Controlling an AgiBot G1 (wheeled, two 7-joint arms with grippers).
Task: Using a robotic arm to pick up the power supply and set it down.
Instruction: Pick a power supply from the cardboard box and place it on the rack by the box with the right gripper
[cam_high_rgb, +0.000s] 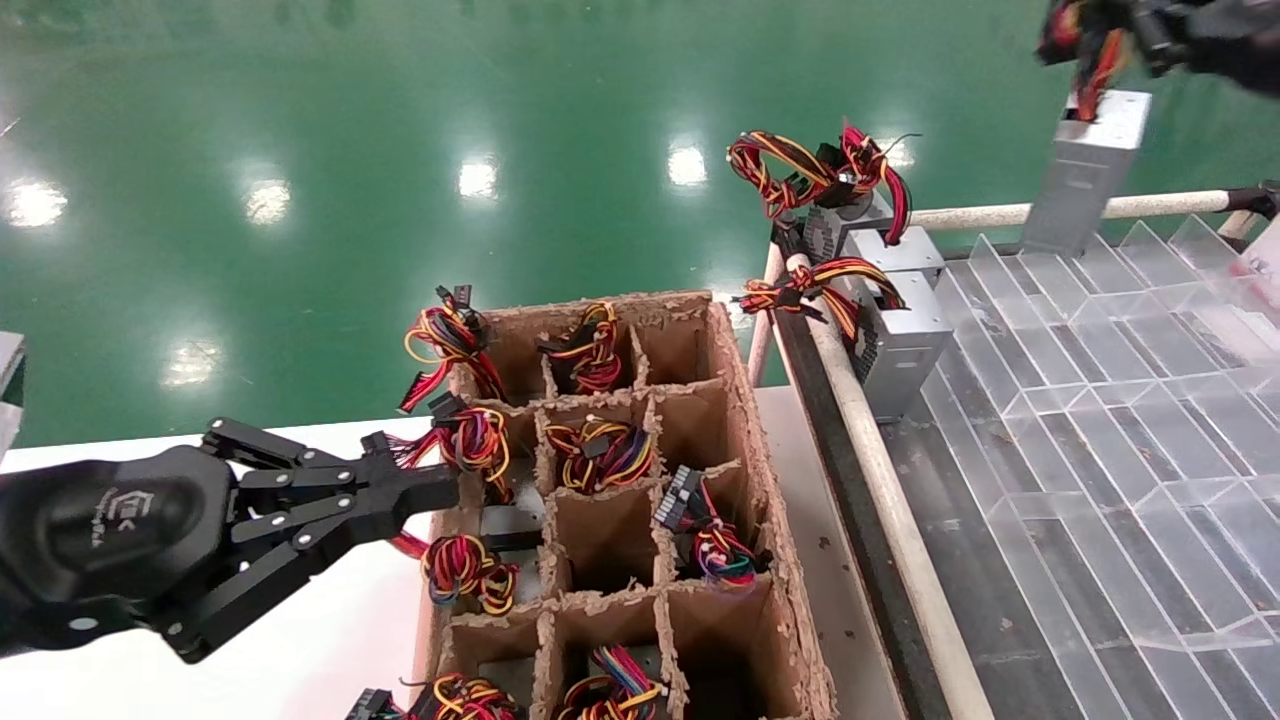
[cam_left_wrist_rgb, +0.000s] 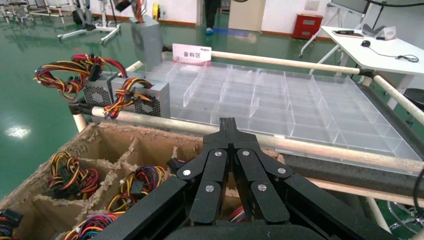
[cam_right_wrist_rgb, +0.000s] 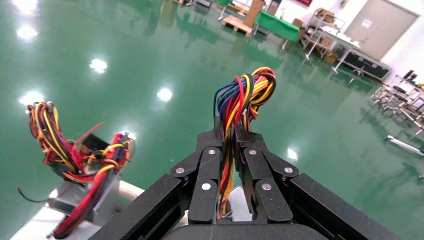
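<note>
The power supply (cam_high_rgb: 1085, 170), a grey metal box, hangs by its wires above the far edge of the clear tray (cam_high_rgb: 1100, 400). My right gripper (cam_high_rgb: 1115, 35), at the top right of the head view, is shut on its bundle of red, yellow and bluish wires (cam_right_wrist_rgb: 245, 95). In the right wrist view the wires run between the fingers (cam_right_wrist_rgb: 229, 132), and a bit of the grey box (cam_right_wrist_rgb: 239, 205) shows below. The rest of that robotic arm is out of view. In the left wrist view the hanging power supply (cam_left_wrist_rgb: 146, 42) shows far off. My left gripper (cam_high_rgb: 450, 490) is shut and empty, its tips at the cardboard box's left wall.
A divided cardboard box (cam_high_rgb: 740, 400) holds several wire-topped units. Two more grey units (cam_high_rgb: 895, 330) stand at the tray's far left corner. A white tube rail (cam_high_rgb: 870, 440) runs between box and tray. The green floor lies beyond.
</note>
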